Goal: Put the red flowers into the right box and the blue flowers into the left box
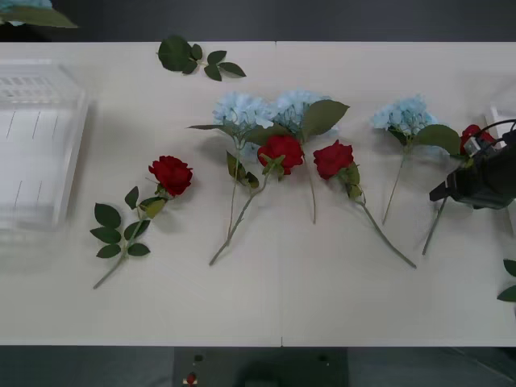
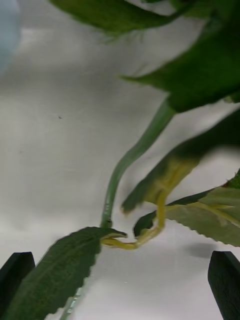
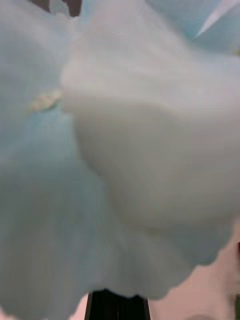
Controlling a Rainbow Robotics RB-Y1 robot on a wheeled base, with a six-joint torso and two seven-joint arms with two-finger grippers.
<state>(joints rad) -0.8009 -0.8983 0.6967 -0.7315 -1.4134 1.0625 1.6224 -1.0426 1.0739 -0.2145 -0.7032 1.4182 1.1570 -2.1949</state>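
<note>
1. Where the table (image 1: 282, 306) meets its right edge, the right gripper (image 1: 442, 192) sits low over the stem of the rightmost red flower (image 1: 470, 134); its black fingers (image 2: 224, 282) stand wide apart in the right wrist view, with the thin green stem (image 2: 131, 159) and serrated leaves between them, not clamped.
2. Right box (image 1: 493, 118): a white rim corner shows at the right edge, just beyond that red bloom.
3. Left box (image 1: 40, 145): translucent ribbed tray on the far-left part of the table, well apart from the flowers.
4. Other red flowers: one (image 1: 171, 174) left of centre with leafy stem running near-left; two (image 1: 280, 151) (image 1: 333, 158) side by side at centre. Blooms deep red, tightly layered.
5. Blue flowers: two fluffy pale clusters (image 1: 240, 110) (image 1: 297, 106) touching at centre-far, one (image 1: 404, 115) further right, each with a broad green leaf.
6. Left gripper: pale blue petals (image 3: 100, 150) press close to the left wrist camera; the fingers are closed.
7. Loose leaf sprig (image 1: 193, 58) lies near the far edge.
8. Open room: near strip of the table, and the span between left box and leftmost rose.
</note>
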